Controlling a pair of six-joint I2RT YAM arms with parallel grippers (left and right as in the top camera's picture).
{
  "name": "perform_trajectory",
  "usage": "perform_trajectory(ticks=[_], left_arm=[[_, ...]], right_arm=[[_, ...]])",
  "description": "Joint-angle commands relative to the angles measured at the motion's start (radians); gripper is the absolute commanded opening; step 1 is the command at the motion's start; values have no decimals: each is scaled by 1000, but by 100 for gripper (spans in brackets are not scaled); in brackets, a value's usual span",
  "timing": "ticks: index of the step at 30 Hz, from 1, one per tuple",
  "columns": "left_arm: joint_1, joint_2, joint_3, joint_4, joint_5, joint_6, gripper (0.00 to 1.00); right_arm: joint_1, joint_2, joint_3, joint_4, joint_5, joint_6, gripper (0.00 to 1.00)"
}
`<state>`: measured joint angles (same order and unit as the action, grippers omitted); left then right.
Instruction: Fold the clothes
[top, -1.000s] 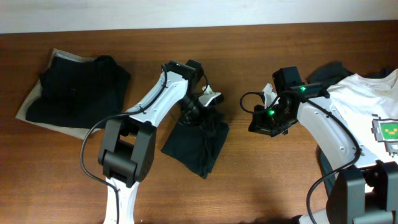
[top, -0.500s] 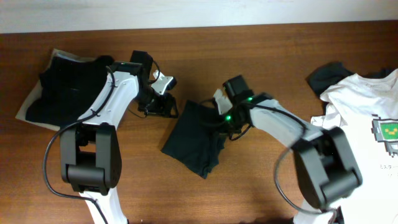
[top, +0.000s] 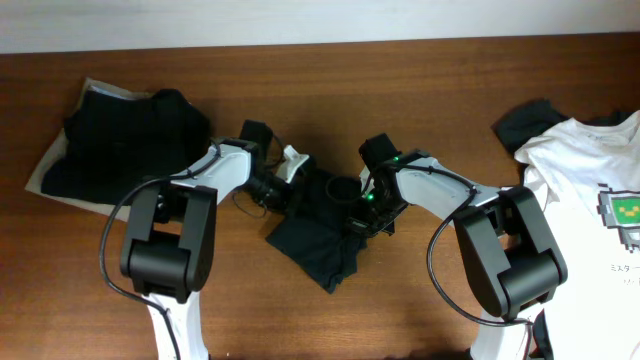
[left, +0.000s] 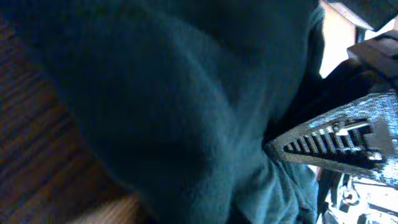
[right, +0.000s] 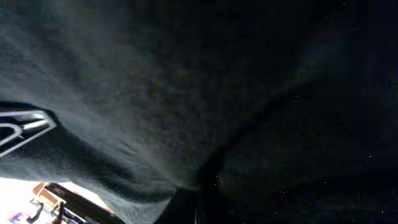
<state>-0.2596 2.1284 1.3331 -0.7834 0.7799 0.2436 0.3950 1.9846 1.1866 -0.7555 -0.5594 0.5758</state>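
A black T-shirt (top: 318, 232) lies partly folded mid-table. My left gripper (top: 284, 191) is at its upper left edge. Dark fabric (left: 186, 106) fills the left wrist view and hides the jaws, so I cannot tell their state. My right gripper (top: 366, 204) is at the shirt's upper right edge. In the right wrist view the black fabric (right: 186, 93) gathers into folds that meet at the jaws (right: 208, 186), so this gripper looks shut on the shirt. A ridged fingertip (left: 336, 144) of the other arm shows at the right of the left wrist view.
A stack of folded black clothes (top: 125, 140) on a beige one (top: 50, 160) lies at the far left. A white printed T-shirt (top: 585, 190) and a crumpled black garment (top: 525, 120) lie at the right edge. The table (top: 420, 90) is brown wood.
My left gripper swung away to the left, then came back to the shirt's upper left edge. My right gripper moved left from mid-right onto the shirt's upper right edge.
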Motion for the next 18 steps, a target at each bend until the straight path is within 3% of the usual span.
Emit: perform_trajectory(ticks=[1,6,9,12,15,18], left_arm=[[19,14,27,-41,40,14,0],[224,0,502,-391,35,43,0],[384,0,751,-452,11,42,0],[557,0,813,-440,-5,42,0],[714,3,813,-405,-134,42,0],[782,32,813,-403,-385,41,13]], right_arm=[[-35,-60,-14,-22,74,-22,6],[-235,-406,-10,-142,90,-93,8],[-251,-446,-10,-166,109,-93,9],[-251,-445,-10,-173,111,-94,9],[-251,-445,-10,-173,122,-93,9],[-251,-445,-10,-186,123,-93,9]])
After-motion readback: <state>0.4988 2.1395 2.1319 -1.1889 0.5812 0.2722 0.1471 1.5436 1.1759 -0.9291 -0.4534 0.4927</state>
